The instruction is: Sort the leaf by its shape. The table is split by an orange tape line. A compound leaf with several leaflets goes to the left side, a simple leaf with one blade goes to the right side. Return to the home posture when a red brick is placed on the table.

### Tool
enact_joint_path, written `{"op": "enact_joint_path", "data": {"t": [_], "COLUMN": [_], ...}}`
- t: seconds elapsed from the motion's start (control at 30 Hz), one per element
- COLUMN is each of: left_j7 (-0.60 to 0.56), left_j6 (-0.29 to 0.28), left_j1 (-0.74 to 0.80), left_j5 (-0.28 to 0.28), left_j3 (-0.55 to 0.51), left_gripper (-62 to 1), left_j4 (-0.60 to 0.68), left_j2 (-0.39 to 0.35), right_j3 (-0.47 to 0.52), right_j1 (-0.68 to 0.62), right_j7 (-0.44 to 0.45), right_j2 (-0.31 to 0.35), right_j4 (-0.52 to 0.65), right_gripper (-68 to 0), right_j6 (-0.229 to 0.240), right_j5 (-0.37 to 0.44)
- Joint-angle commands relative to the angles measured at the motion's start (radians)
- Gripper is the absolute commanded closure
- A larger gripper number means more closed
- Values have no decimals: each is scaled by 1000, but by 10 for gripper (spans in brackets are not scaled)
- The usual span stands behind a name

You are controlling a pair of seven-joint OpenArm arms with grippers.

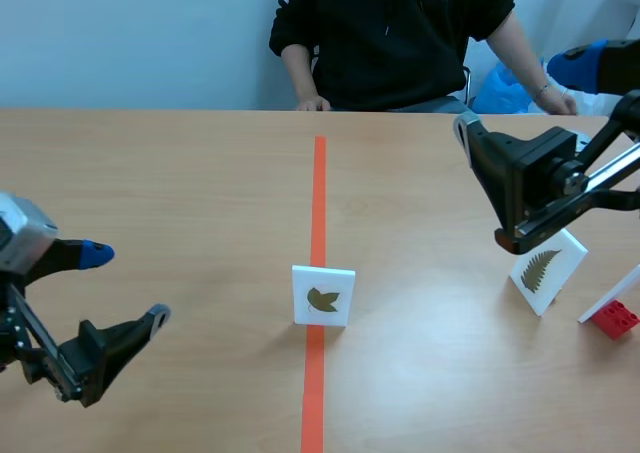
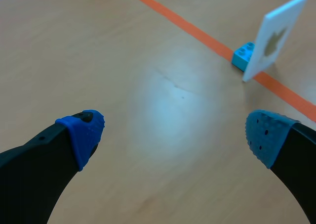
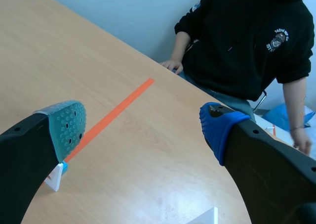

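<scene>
Spotting the leaf card (image 1: 323,296) upright on the orange tape line (image 1: 318,173), ahead and right of the low, spread left pincer (image 2: 175,135), likely handier than the raised, equally spread right pincer (image 3: 142,126).

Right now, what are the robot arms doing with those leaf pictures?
Nothing is being held: the left gripper and the right gripper are both open. A card with a single leaf stands on the orange tape line, propped by a blue brick. A fern card sits on the right side, near a red brick. A person sits across the table.
</scene>
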Motion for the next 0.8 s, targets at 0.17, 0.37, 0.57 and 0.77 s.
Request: {"op": "enact_joint_path", "data": {"t": [0.17,0.37,0.57,0.77], "left_j7": [-18,-18,-18,-19], "left_j6": [2,2,2,2], "left_j1": [-155,-290,-412,-497], "left_j5": [-2,-3,-3,-3], "left_j3": [201,335,445,555], "left_gripper": [-613,-613,-613,-613], "left_j4": [-70,-175,-278,-357], "left_j2": [6,55,126,203], "right_j3": [11,11,11,11], "right_j1": [10,10,11,11], "right_j7": [14,14,14,14], "right_j2": [13,13,13,13], "right_j4": [-1,-1,-1,-1], "right_gripper": [-475,-475,-475,-475], "right_j6": [-7,-7,-7,-7], "right_j5": [3,3,3,3]}}
